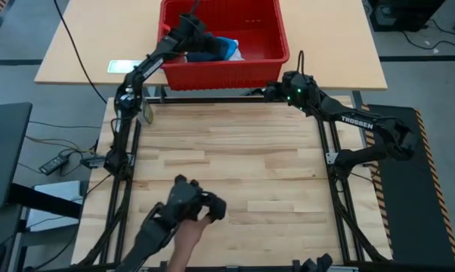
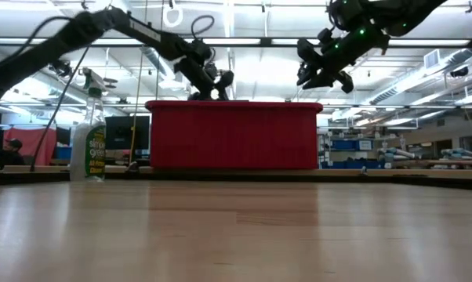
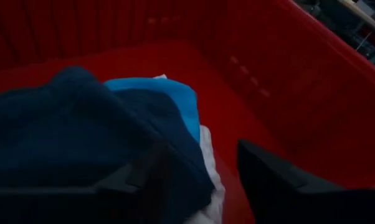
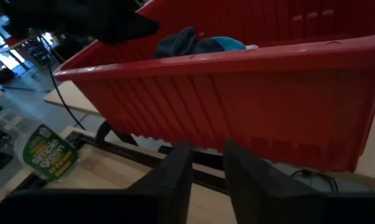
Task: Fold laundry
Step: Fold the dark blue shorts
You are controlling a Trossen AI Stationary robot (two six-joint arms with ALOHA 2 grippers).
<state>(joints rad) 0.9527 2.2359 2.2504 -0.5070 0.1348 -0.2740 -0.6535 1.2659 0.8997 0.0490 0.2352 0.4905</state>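
Red basket (image 3: 287,93), rumpled navy garment (image 3: 63,137) heaped over blue (image 3: 175,96), white (image 3: 209,168)

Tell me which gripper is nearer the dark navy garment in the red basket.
Left. The left gripper hangs inside the red basket, right over the dark navy garment. The right gripper waits outside, at the basket's front wall.

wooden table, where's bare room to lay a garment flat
The light wooden table is bare between the red plastic basket and the person's hand at its near edge. The basket's left half is crowded: navy garment, blue garment, left gripper over them.
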